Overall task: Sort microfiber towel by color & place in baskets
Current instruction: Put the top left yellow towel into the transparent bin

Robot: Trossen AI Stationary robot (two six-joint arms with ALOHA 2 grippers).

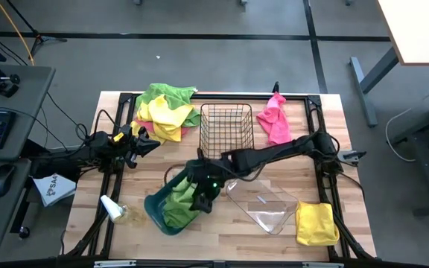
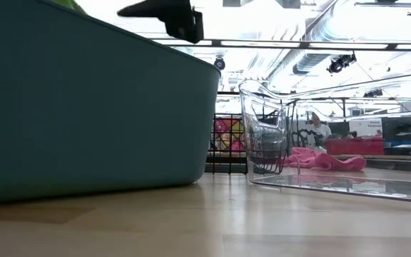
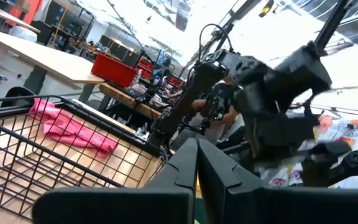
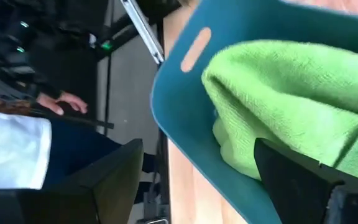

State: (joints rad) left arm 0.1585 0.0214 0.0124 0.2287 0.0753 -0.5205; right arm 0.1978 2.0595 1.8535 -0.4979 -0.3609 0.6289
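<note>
Two wide-spread jaws of right gripper point(image 1: 202, 195) hover over green towel point(image 4: 303, 99) inside teal bin point(image 1: 157, 212): drop looks done. Next, lift clear, reach mixed towel pile point(image 1: 164, 112) beyond wire basket point(image 1: 227, 132). Left gripper point(image 1: 146, 143) waits beside pile, jaws seemingly together.

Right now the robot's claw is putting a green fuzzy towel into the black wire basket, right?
Not quite. The right claw is over the teal plastic bin, where the green microfiber towel lies. The black wire-mesh basket holds no towel, as the high view shows.
</note>
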